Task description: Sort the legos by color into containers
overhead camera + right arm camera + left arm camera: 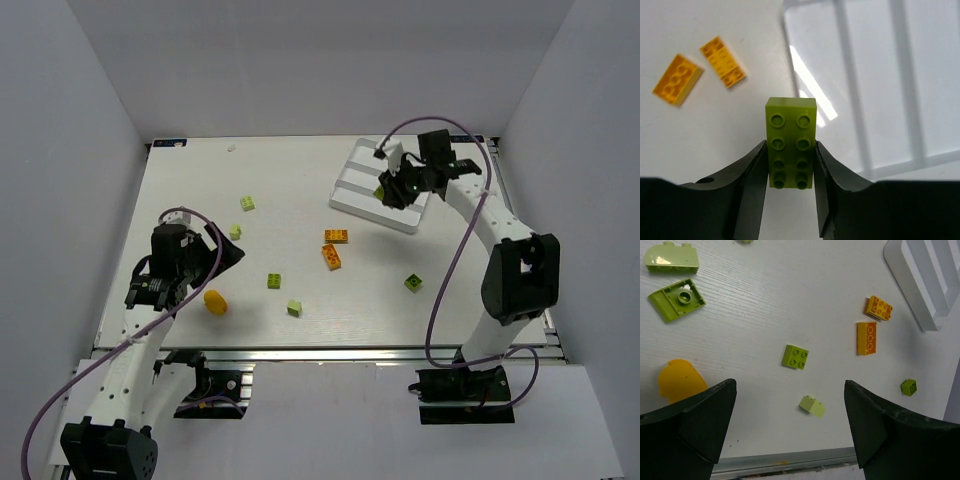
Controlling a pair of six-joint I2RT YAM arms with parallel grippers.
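**Green brick over the tray: lower it in before letting go**

The lime-green two-by-four brick (791, 142) is off the table, studs up toward the wrist camera, pinched across its short sides by the right gripper (790, 160). The fingers grasp its rear half and the front half juts free. It hangs over the white tray (372, 215), just inside the near long edge. None of it is above bare table.

The step, as I judge it, is the drop. It wants a little more travel, until the whole brick sits over one compartment and between two ridges (845, 50), not over a ridge. The brick's long axis already runs roughly along the channels, which suits them. The gripper should go low before releasing, so the brick does not bounce across a ridge. The compartments in the wrist view look empty, so whichever one takes this brick becomes the green one.

Two orange bricks (676, 80) lie on the table just beside the tray corner, clear of the path. They belong in another compartment.

The left gripper (790, 385) hovers with jaws spread wide and nothing between them. It is above a green two-by-two brick (795, 356) and a paler green brick (812, 406) – well apart from the tray.
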